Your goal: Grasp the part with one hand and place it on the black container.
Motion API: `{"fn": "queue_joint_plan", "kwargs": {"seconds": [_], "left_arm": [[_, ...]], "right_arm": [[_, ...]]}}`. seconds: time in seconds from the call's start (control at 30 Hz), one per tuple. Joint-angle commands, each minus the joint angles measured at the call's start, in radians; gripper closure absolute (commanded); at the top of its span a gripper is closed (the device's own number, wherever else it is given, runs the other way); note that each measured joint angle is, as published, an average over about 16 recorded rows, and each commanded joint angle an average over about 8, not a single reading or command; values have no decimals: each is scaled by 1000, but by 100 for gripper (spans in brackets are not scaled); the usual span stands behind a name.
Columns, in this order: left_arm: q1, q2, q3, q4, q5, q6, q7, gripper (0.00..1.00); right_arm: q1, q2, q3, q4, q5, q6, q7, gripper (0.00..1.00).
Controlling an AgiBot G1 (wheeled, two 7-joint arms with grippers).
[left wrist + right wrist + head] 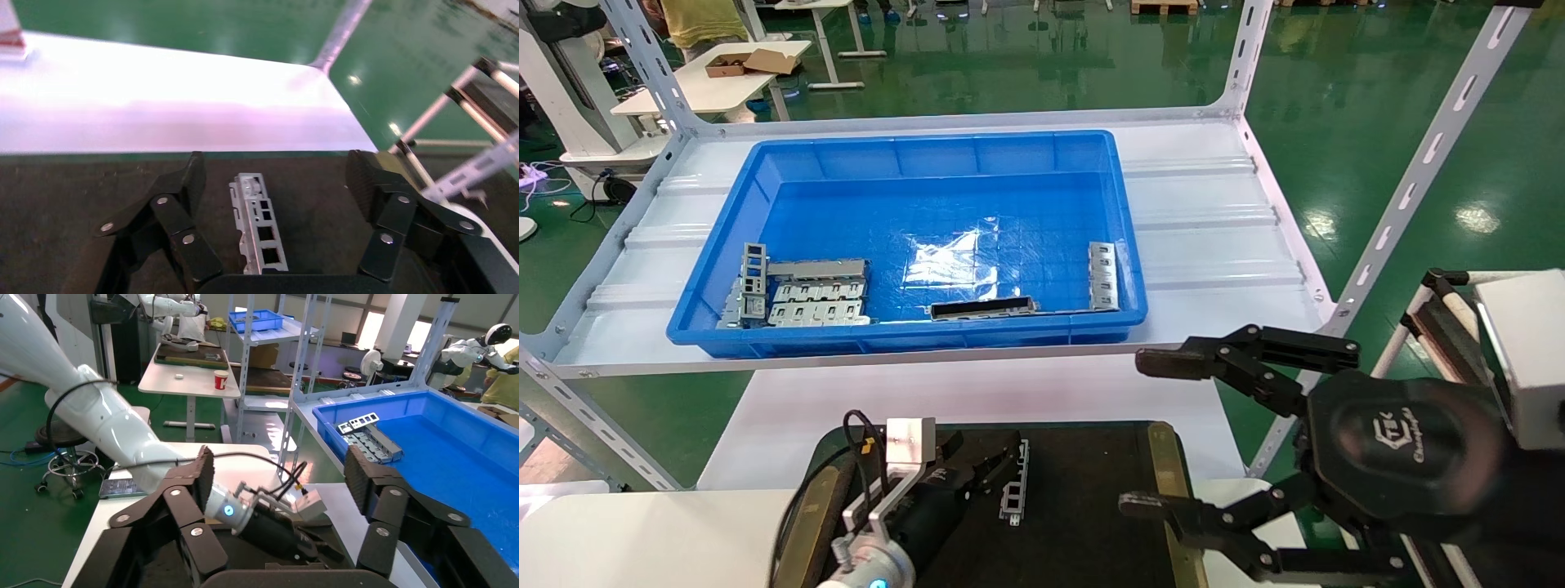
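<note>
While lying flat on the black container (1091,490), part (1014,493) sits free between spread fingers (183,190) of left gripper (997,467), touched by neither. Seen close from left wrist: silver ladder strip (258,223) with square cutouts, on dark tray surface (55,196). Visible from head: blue bin (911,335) on white shelf (1214,220), holding more grey plates (805,294) and a dark slotted bar (983,308). Left arm low over tray, claw released and pointing forward. Right gripper (1148,433) held off tray's right edge, fingers wide apart, empty. From right wrist: left arm's white casing (104,425), cable, blue bin (465,453) beyond.
</note>
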Motion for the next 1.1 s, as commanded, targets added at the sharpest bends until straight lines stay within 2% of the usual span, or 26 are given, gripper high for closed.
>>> {"fn": "queue_joint_plan", "kwargs": {"seconds": [0.03,0.23,0.4,0.57,0.8,0.93,1.1], "left_arm": [[-3,-40,19,-49,-11,7,30,0],[-78,-167,87,-129,-47,147,74,0],[-122,-221,56,-150,-37,311,105,0],[-115,-259,-71,-154,-68,536,206,0],[-30,-298,-313,-147,-253,858,465,0],[16,-311,-409,-142,-345,975,578,0],[25,-323,-468,-139,-404,1061,639,0]], "right_arm": [[0,0,0,0,0,0,0,0],[0,0,0,0,0,0,0,0],[0,0,0,0,0,0,0,0],[0,0,0,0,0,0,0,0],[0,0,0,0,0,0,0,0],[0,0,0,0,0,0,0,0],[0,0,0,0,0,0,0,0]]}}
